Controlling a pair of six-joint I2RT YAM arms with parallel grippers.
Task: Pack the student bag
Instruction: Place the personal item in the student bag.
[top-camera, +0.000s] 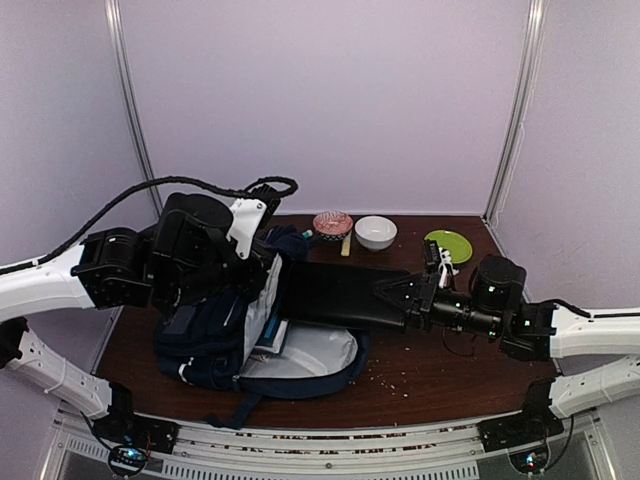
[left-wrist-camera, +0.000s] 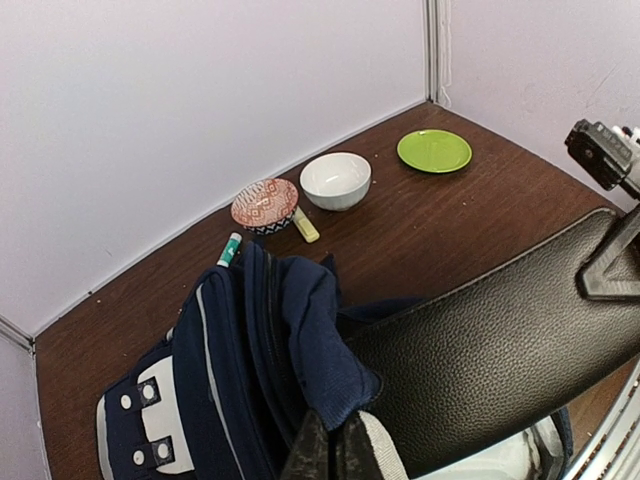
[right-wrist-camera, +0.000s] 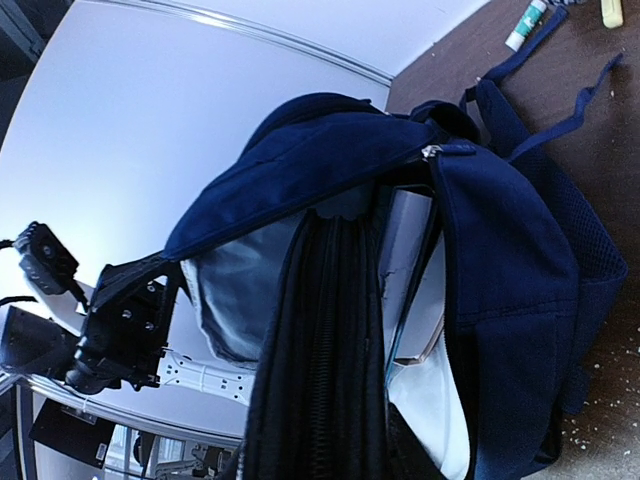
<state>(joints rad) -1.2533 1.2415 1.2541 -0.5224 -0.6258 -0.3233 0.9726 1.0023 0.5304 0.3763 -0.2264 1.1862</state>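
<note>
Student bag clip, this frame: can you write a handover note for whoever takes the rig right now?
The left pincer is shut on the student bag, lifting its top fabric so the mouth gapes.
The right pincer is shut on a flat black case, held roughly level with its far end at the bag's mouth.
Done: the bag is open and a white item is inside.
Left: slide the case fully in, release it, probably close the bag.
Behind the bag sit a patterned bowl, a white bowl and a green plate.
</note>
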